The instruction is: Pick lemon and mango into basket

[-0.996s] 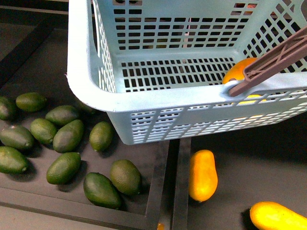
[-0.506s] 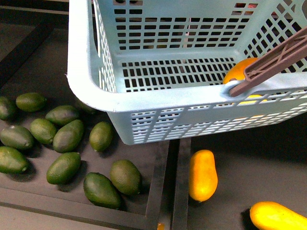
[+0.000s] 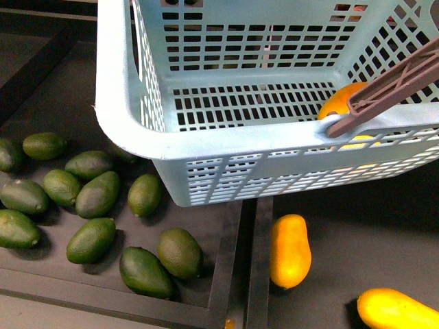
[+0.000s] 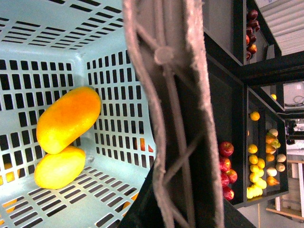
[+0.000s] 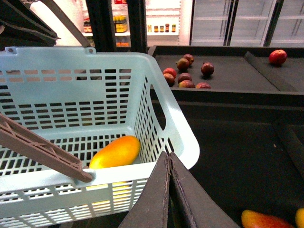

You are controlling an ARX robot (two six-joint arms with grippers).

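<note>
Orange mango (image 4: 69, 119) and yellow lemon (image 4: 59, 167) lie together in the aqua basket (image 5: 183, 142) just ahead of my clenched, empty right gripper (image 5: 168, 190), so I should withdraw without nudging its rim.

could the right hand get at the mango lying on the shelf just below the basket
Probably yes: the mango lies bare on the dark shelf, clear of the basket, nothing over it. The right hand is shut and empty, so it would need opening first.
</note>
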